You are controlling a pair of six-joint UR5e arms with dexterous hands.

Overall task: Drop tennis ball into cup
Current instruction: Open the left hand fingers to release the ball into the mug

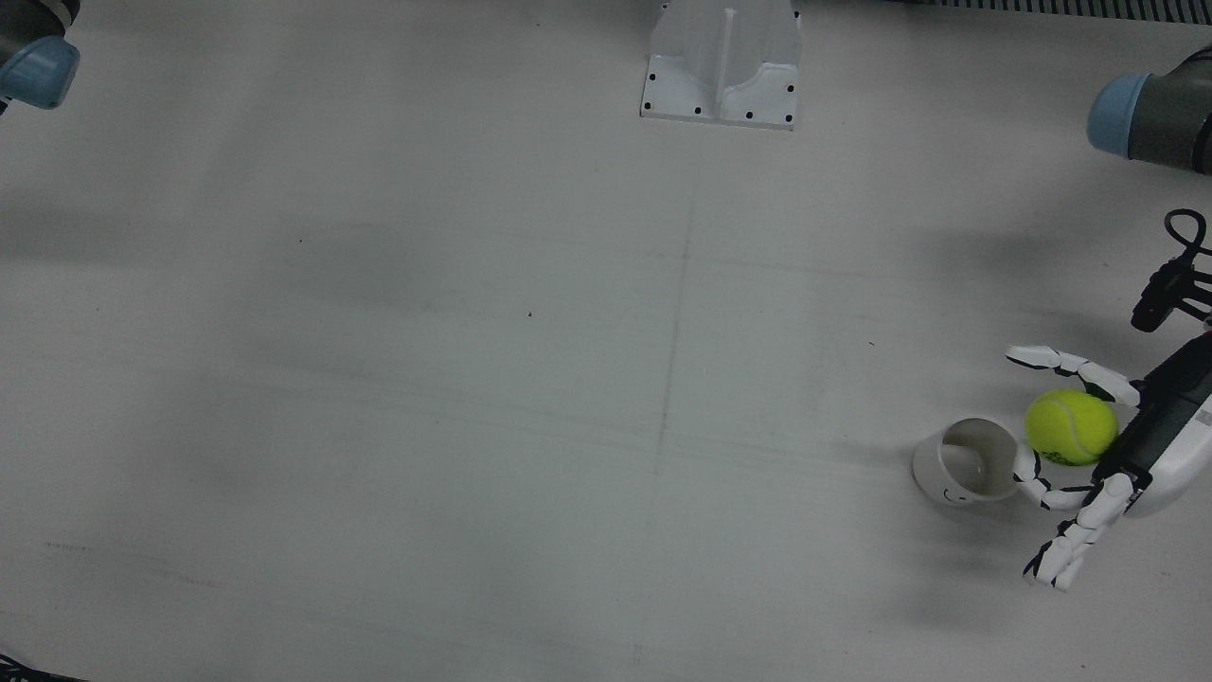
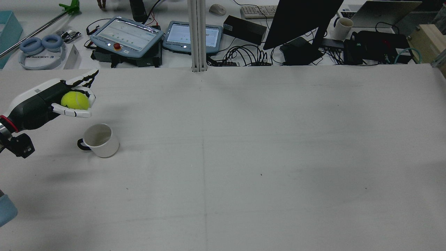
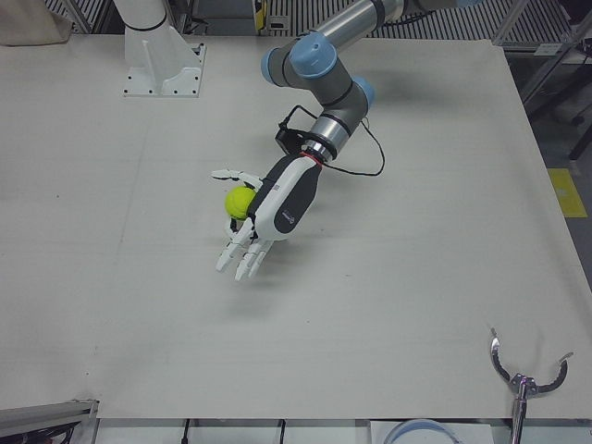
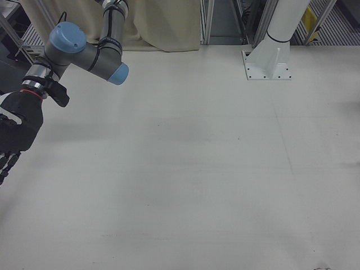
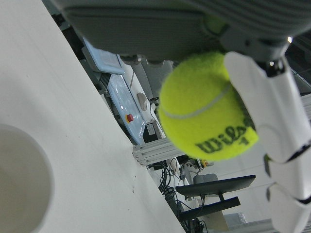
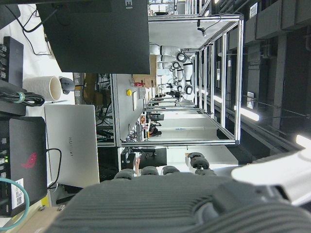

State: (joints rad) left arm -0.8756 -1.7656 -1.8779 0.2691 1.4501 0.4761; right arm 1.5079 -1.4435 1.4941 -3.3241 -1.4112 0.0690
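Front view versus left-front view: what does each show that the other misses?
Only the front view shows the white cup, upright on the table beside the ball. Only the left-front view shows the left arm's whole reach back toward its base; there the hand hides the cup. Both show the left hand holding the tennis ball with its fingers spread.

Fuzzy yellow-green tennis ball: we read "Wilson 1" in black
Pale blue ring-shaped headband: we read "UDEXREAL"

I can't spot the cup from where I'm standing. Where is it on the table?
In the rear view the white cup stands upright at the table's far left, just below the left hand, which holds the tennis ball above the table.
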